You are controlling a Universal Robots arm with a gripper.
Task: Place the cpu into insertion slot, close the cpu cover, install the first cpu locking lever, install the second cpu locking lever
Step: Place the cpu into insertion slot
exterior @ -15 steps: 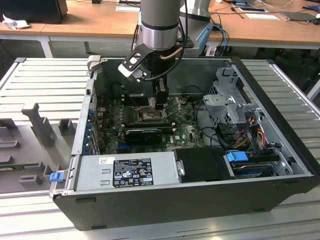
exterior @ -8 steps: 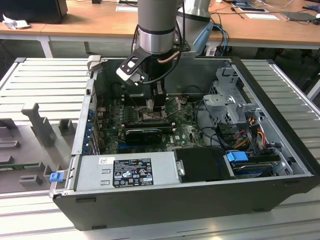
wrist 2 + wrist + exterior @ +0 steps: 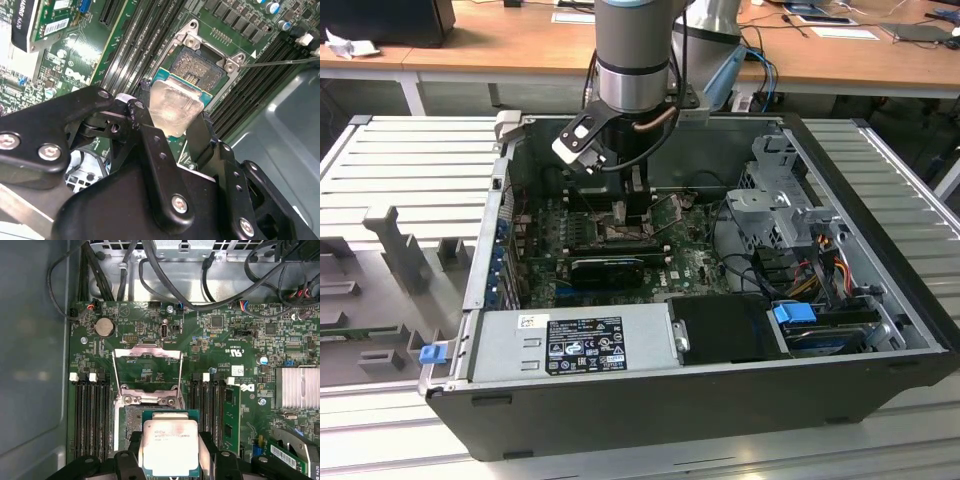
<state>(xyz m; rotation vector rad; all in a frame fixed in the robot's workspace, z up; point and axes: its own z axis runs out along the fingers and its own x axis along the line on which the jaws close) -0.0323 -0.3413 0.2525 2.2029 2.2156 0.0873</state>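
the black gripper (image 3: 172,122) has its fingers (image 3: 155,150) clamped on two opposite edges of the cpu (image 3: 175,107), a small flat square chip with a pale silvery metal face on a green base. in both wrist views the chip is held face up and roughly level over the near edge of the insertion slot (image 3: 129,416), a square dark socket with a metal rim and a fine contact grid. whether the chip touches the socket cannot be told.

beyond the slot the cpu cover (image 3: 147,353), a thin silvery metal frame with a square window, stands swung open on its hinge. long black memory slots (image 3: 92,415) flank the socket on the green circuit board (image 3: 220,355).

in the exterior view the grey cylindrical arm (image 3: 632,60) comes straight down into the open dark grey computer case (image 3: 720,400), its wrist vertical and the gripper (image 3: 630,205) low over the board. the case lies on its side on a ribbed grey metal table (image 3: 410,160).
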